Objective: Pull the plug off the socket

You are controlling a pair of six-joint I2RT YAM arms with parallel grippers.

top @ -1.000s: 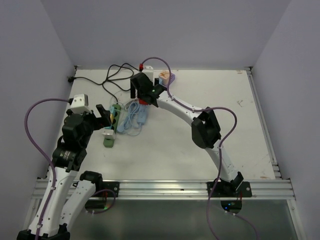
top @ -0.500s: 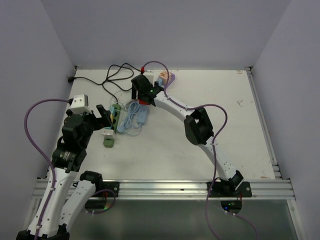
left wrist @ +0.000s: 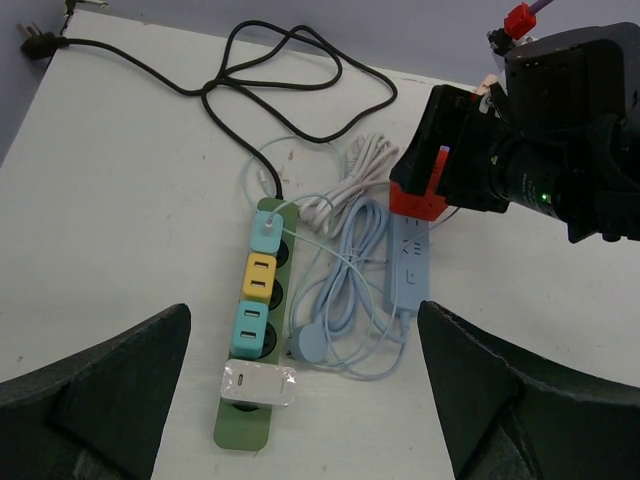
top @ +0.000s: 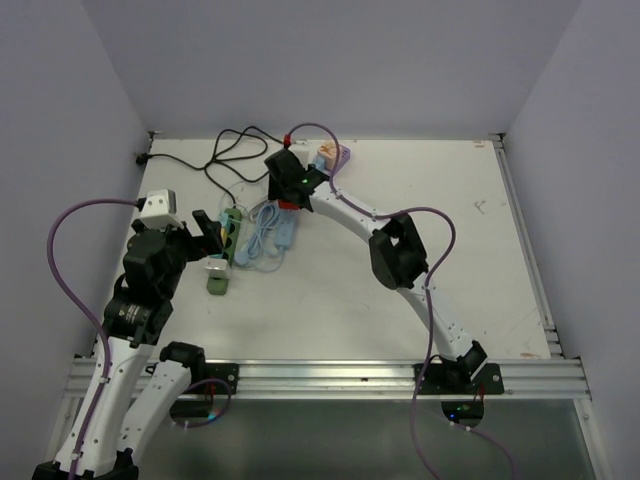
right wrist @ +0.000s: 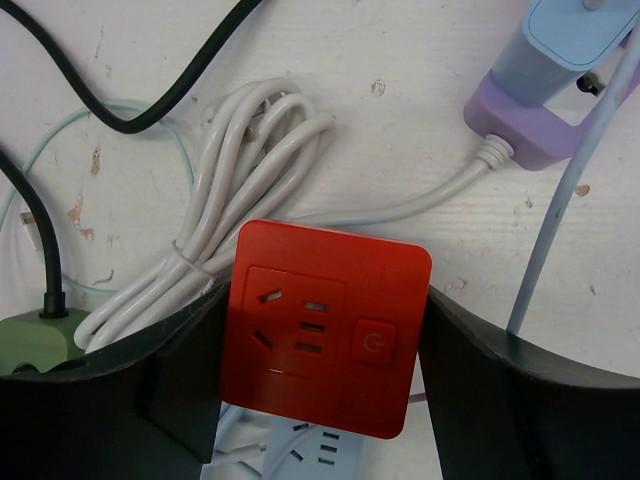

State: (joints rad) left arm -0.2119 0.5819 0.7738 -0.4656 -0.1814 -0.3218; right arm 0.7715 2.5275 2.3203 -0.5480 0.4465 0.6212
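Observation:
A red cube plug (right wrist: 325,325) with its own outlet and power button sits in the pale blue power strip (left wrist: 410,265). My right gripper (right wrist: 325,340) is down over it, and both black fingers (right wrist: 180,370) press its left and right sides. From above, the red cube (top: 287,204) shows just under the right wrist. My left gripper (left wrist: 303,310) hangs open above the green power strip (left wrist: 245,430), holding nothing. That strip carries a white charger (left wrist: 258,384), a teal adapter (left wrist: 250,328), a yellow adapter (left wrist: 259,277) and a light blue plug (left wrist: 267,227).
A bundled white cable (right wrist: 240,170) and a black cable (right wrist: 60,80) lie beside the red cube. A purple socket block with a blue plug (right wrist: 530,130) lies at the back. A coiled pale blue cable (left wrist: 345,310) lies between the two strips.
The right gripper's fingers have closed in onto the sides of the red cube and the right elbow shifted left. The left gripper opened a little wider and stayed in place.

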